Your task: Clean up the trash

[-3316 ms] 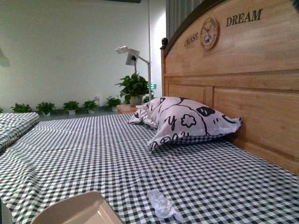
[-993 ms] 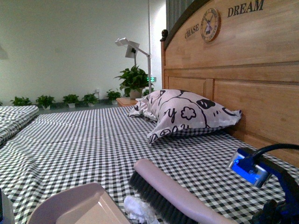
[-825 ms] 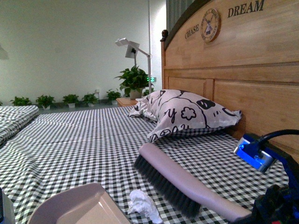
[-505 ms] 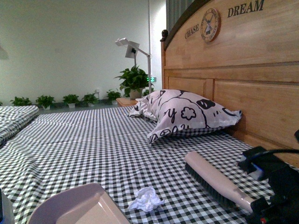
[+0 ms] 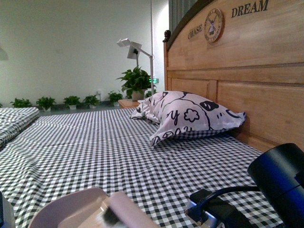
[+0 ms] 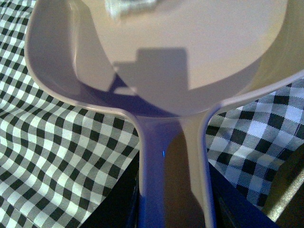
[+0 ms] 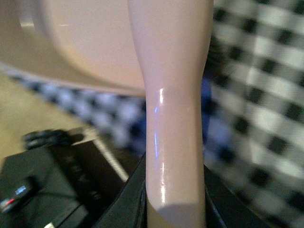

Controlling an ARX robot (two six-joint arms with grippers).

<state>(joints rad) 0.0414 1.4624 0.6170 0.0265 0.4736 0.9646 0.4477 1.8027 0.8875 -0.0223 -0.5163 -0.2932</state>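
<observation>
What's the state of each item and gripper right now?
trash: lying inside the dustpan.
dustpan: on the checked bedsheet, handle held.
left gripper: shut on dustpan handle.
brush: head at the dustpan's mouth.
right gripper: shut on brush handle.
pillow: lying against the headboard, untouched.

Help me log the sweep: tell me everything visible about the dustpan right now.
The dustpan is beige, smooth plastic, with a raised curved rim and a long handle running back between the left hand's jaws. It sits on the checked bedsheet. The trash, a small whitish crinkled wad, lies inside near its mouth. In the front view the pan shows at the bottom edge, with the brush at its open side.
</observation>
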